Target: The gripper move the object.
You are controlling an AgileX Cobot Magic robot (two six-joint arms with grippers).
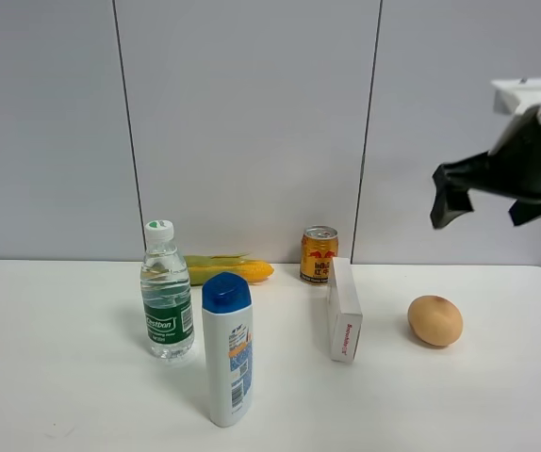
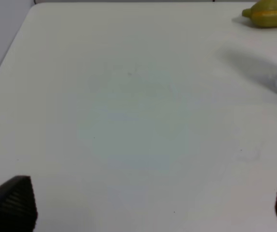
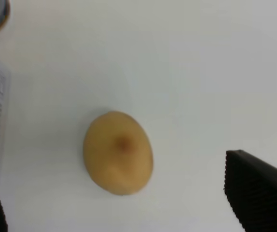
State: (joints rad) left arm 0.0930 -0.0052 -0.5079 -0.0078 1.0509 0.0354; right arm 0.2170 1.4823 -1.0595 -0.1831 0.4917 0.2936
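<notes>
The object, a smooth tan-orange egg shape [image 1: 434, 320], lies on the white table [image 1: 63, 377] at the right, beside a white box. My right gripper [image 1: 483, 205] is open and empty, high in the air above and a little right of the object. In the right wrist view the object [image 3: 118, 152] lies between and ahead of the spread gripper [image 3: 124, 210], clear of both fingers. My left gripper [image 2: 148, 208] is open and empty over bare table; it does not show in the exterior view.
A white box [image 1: 343, 311] stands left of the object, with a drink can [image 1: 319, 254] behind it. A corn cob [image 1: 228, 270], a water bottle [image 1: 166, 292] and a white bottle with a blue cap [image 1: 228, 350] stand at centre left.
</notes>
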